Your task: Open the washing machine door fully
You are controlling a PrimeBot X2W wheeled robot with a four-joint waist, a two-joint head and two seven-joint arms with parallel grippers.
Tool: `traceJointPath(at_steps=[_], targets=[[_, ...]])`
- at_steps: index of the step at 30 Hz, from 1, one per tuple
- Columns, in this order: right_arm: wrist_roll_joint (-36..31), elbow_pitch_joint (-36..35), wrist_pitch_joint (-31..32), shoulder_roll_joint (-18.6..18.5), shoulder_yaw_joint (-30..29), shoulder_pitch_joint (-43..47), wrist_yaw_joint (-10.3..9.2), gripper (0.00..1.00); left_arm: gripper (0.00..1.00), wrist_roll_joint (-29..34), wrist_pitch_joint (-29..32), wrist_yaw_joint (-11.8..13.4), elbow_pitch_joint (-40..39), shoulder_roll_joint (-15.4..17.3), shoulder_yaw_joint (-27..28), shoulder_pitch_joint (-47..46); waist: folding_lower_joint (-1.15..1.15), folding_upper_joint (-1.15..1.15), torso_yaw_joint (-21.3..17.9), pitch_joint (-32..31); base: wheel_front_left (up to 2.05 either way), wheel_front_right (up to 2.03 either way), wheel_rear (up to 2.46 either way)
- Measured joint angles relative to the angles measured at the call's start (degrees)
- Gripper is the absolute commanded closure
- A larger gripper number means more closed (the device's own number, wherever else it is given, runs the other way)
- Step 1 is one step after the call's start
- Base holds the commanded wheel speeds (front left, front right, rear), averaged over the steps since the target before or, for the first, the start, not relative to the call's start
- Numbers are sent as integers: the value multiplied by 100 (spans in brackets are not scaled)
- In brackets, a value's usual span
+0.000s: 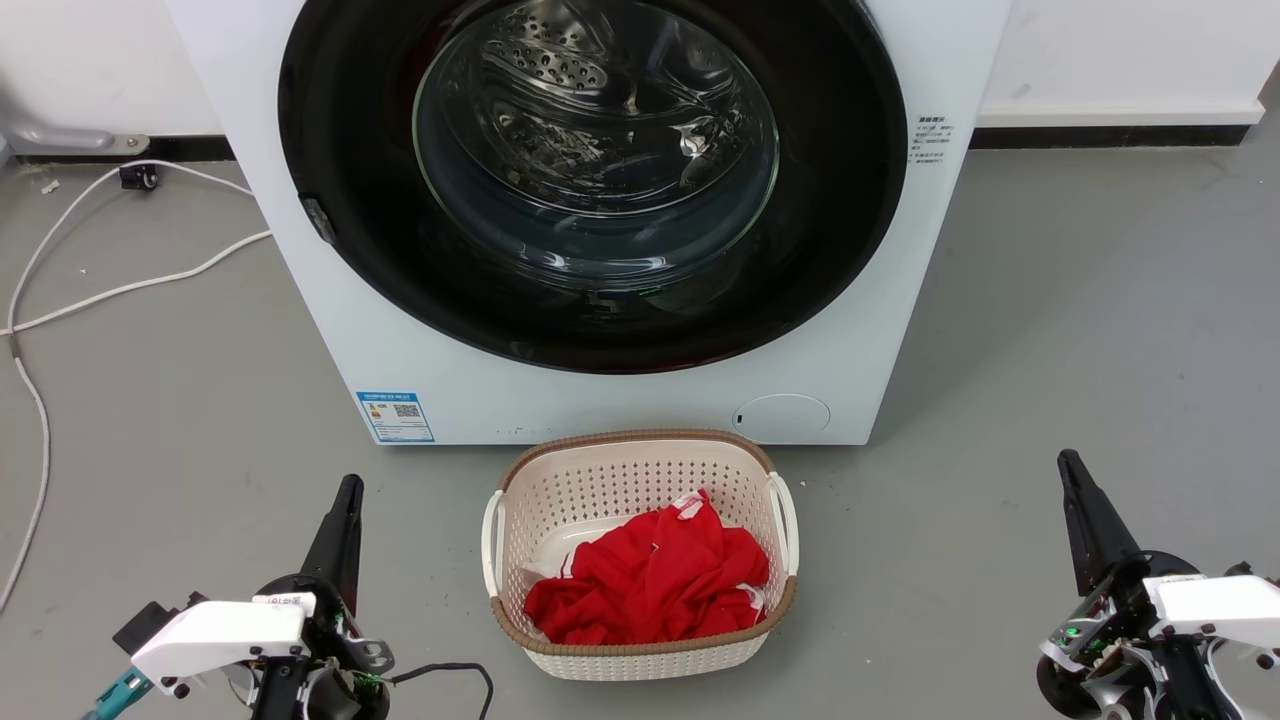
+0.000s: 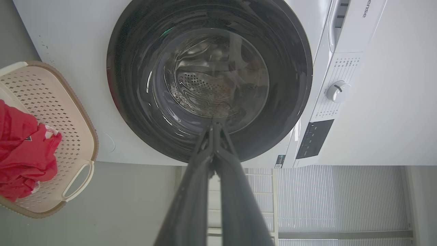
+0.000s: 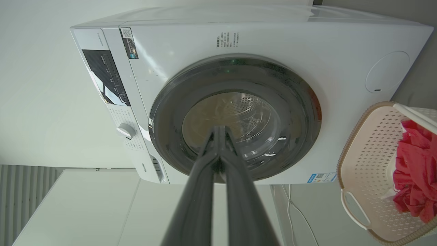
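Basket [image 1: 620,480] before washing machine door [image 1: 595,180]

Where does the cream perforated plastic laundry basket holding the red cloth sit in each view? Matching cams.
Head view: cream perforated plastic laundry basket at lower centre, in front of the white washing machine.
Left wrist view: basket at the left edge, partly cut off.
Right wrist view: basket at the lower right edge, partly cut off.
Shared landmark: round glossy black washing machine door, upper centre in head, central in both wrist views.

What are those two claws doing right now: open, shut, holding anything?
Left gripper: closed, fingertips together, holding nothing.
Right gripper: closed, fingertips together, holding nothing.
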Motion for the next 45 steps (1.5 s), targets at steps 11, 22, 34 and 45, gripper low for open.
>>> traceJointPath(at_steps=[11, 22, 34, 45], targets=[[-25, 1, 7, 8, -14, -1, 0, 100, 100, 18, 18, 0, 1, -4, 8, -1, 0, 0, 0, 0, 0, 0, 0], [-32, 176, -41, 34, 27, 244, -1, 0, 0, 35, -25, 9, 199, -52, -36, 216, 0, 0, 0, 0, 0, 0, 0], [-433, -118, -376, 43, 182, 256, -1, 0, 0, 464, -365, 9, -140, -52, -232, 212, 0, 0, 12, 1, 0, 0, 0], [-1945, -573, -630, 45, 222, 292, -1, 0, 0, 1783, -624, 10, -630, -53, -300, 190, 1, 0, 34, 5, 0, 0, 0]])
